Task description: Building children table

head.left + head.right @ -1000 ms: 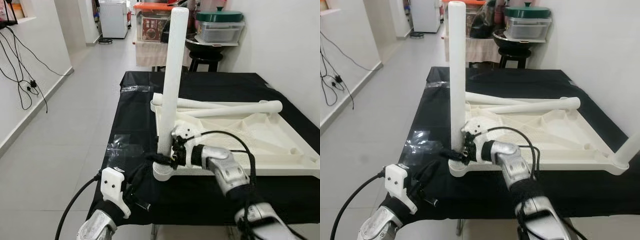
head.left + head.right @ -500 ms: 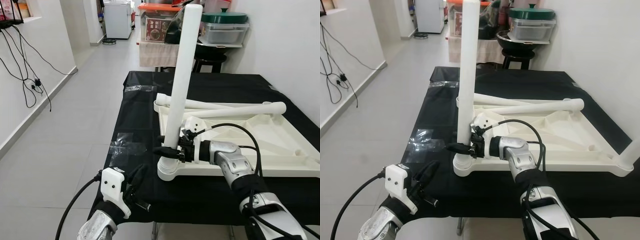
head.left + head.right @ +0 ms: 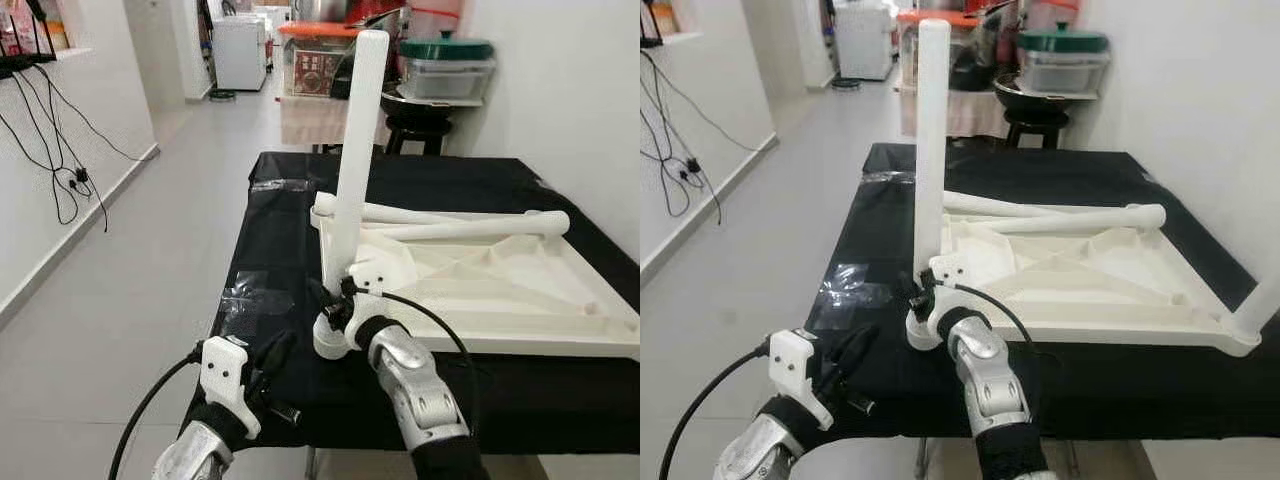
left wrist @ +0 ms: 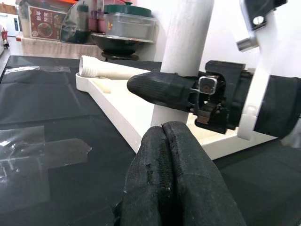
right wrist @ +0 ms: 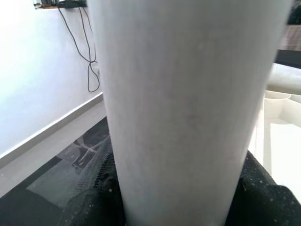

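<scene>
A white children's table top (image 3: 500,290) lies upside down on the black-covered table (image 3: 270,230). One white leg (image 3: 355,150) stands nearly upright in the near-left corner socket (image 3: 330,342). My right gripper (image 3: 328,305) is shut on that leg just above the socket; in the right wrist view the leg (image 5: 188,94) sits between the black fingers (image 5: 94,197). Two loose legs (image 3: 460,225) lie across the top's far side. My left gripper (image 3: 275,362) hovers at the table's front edge with its fingers (image 4: 178,155) pressed together, empty, just in front of the leg (image 4: 188,37).
Another white leg (image 3: 1255,305) rises at the top's near-right corner. Clear tape patches (image 3: 250,295) lie on the black cloth. A stool with stacked containers (image 3: 440,70) stands behind the table. Cables (image 3: 60,180) hang on the left wall beside open floor.
My right arm has swung its elbow in from the right toward the front while holding the leg, which now stands straighter. The left arm stays where it was.
</scene>
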Controlling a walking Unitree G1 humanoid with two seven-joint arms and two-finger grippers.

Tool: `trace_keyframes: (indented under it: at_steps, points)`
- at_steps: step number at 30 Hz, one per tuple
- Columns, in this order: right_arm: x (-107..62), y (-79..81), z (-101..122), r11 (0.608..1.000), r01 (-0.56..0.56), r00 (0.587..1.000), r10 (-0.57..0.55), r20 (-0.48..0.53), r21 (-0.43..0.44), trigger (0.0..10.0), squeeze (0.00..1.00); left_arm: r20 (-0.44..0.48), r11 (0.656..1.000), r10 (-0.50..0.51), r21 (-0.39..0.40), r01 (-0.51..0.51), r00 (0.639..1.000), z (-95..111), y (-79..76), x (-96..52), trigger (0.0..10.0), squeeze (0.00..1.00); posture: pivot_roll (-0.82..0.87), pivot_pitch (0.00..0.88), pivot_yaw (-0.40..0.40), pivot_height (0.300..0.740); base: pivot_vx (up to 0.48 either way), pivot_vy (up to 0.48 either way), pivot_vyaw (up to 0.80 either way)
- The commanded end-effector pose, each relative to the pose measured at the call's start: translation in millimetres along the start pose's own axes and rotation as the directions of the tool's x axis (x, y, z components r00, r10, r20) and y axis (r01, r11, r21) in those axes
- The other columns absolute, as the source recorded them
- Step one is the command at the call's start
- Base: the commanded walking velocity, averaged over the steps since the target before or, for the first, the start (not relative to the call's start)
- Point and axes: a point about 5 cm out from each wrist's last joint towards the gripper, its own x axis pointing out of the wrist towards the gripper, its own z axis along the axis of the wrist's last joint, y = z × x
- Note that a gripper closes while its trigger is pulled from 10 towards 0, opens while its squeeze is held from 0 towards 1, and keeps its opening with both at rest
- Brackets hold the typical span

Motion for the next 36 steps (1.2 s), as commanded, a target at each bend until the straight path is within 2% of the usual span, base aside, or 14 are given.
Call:
trace_keyframes:
  at_steps: [1, 3, 4, 10, 11, 18, 19, 20, 21, 24, 25, 28, 29, 36]
  points:
    - [-5.0, -7.7, -17.5, 1.000, 0.010, 0.997, -0.008, -0.079, 0.029, 10.0, 0.00, -0.007, 1.000, 0.006, 0.003, -0.006, 1.000, 0.0, 1.8, -0.4, 10.0, 0.00, 0.04, 0.000, -0.036, 0.740, 0.000, 0.000, 0.00]
    - [-4.8, -5.2, -16.2, 0.999, -0.028, 0.997, 0.030, -0.074, 0.030, 10.0, 0.00, -0.007, 1.000, 0.009, 0.004, -0.009, 1.000, -0.1, 1.9, -0.2, 10.0, 0.00, 0.04, 0.000, -0.036, 0.740, 0.000, 0.000, 0.00]
    - [-4.5, -1.3, -10.1, 0.995, -0.090, 0.994, 0.092, -0.050, 0.044, 10.0, 1.00, -0.007, 1.000, 0.009, 0.005, -0.009, 1.000, -0.4, 1.9, 0.0, 10.0, 0.00, 0.05, 0.000, -0.039, 0.740, 0.000, 0.000, 0.00]
    - [-3.3, 2.6, 9.4, 0.976, -0.211, 0.977, 0.211, 0.013, 0.051, 10.0, 1.00, -0.009, 1.000, 0.006, 0.005, -0.006, 1.000, -1.1, 1.5, 0.5, 10.0, 0.00, 0.04, 0.000, -0.039, 0.740, 0.000, 0.000, 0.00]
    - [-0.7, -4.5, 32.0, 0.926, -0.378, 0.924, 0.378, 0.064, -0.007, 10.0, 1.00, -0.010, 1.000, 0.004, 0.006, -0.004, 1.000, -1.8, 1.4, 1.3, 10.0, 0.00, 0.05, 0.000, -0.043, 0.740, 0.000, 0.000, 0.00]
    - [-3.6, -14.9, 41.3, 0.808, -0.576, 0.813, 0.582, 0.015, -0.123, 10.0, 1.00, -0.010, 1.000, 0.005, 0.006, -0.005, 1.000, -2.7, 1.1, 2.3, 10.0, 0.00, 0.06, 0.000, -0.052, 0.740, 0.000, 0.000, 0.00]
    - [-3.1, -17.4, 42.2, 0.777, -0.616, 0.784, 0.621, -0.005, -0.132, 10.0, 0.00, -0.009, 1.000, 0.006, 0.007, -0.006, 1.000, -2.8, 1.1, 2.5, 10.0, 0.00, 0.06, 0.000, -0.055, 0.740, 0.000, 0.000, 0.00]
    - [-3.1, -17.4, 42.2, 0.777, -0.616, 0.784, 0.621, -0.005, -0.132, 10.0, 0.00, -0.009, 1.000, 0.006, 0.007, -0.006, 1.000, -2.8, 1.1, 2.5, 10.0, 0.00, 0.06, 0.000, -0.055, 0.740, 0.000, 0.000, 0.00]
    - [-0.8, -22.1, 45.4, 0.726, -0.678, 0.733, 0.680, -0.024, -0.117, 10.0, 0.00, -0.008, 1.000, 0.007, 0.008, -0.007, 1.000, -3.1, 1.1, 2.7, 10.0, 0.00, 0.06, 0.000, -0.057, 0.740, 0.000, 0.000, 0.00]
    - [-0.3, -23.1, 46.2, 0.715, -0.691, 0.721, 0.692, -0.027, -0.111, 10.0, 0.00, -0.008, 1.000, 0.007, 0.008, -0.007, 1.000, -3.2, 1.1, 2.7, 10.0, 0.00, 0.06, 0.000, -0.057, 0.740, 0.000, 0.000, 0.00]
    - [2.6, -25.2, 49.8, 0.702, -0.705, 0.706, 0.708, -0.018, -0.101, 6.7, 0.00, -0.008, 1.000, 0.008, 0.009, -0.007, 1.000, -3.1, 1.1, 2.6, 10.0, 0.00, 0.06, 0.000, -0.057, 0.740, 0.000, 0.000, 0.00]
    - [4.2, -26.9, 52.7, 0.690, -0.718, 0.693, 0.720, -0.011, -0.093, 6.7, 0.00, -0.008, 1.000, 0.007, 0.009, -0.007, 1.000, -3.1, 1.0, 2.8, 10.0, 0.00, 0.07, 0.000, -0.057, 0.740, 0.000, 0.000, 0.00]
    - [5.7, -30.6, 54.7, 0.677, -0.731, 0.680, 0.733, -0.011, -0.081, 0.0, 0.00, -0.007, 1.000, 0.008, 0.010, -0.008, 1.000, -3.0, 0.6, 2.9, 10.0, 0.00, 0.07, 0.000, -0.062, 0.740, 0.000, 0.000, 0.00]
    - [4.8, -41.4, 55.2, 0.663, -0.746, 0.665, 0.747, -0.018, -0.064, 0.0, 0.00, -0.003, 1.000, 0.012, 0.009, -0.012, 1.000, -2.6, -0.5, 2.5, 10.0, 0.00, 0.07, 0.000, -0.062, 0.740, 0.000, 0.000, 0.00]
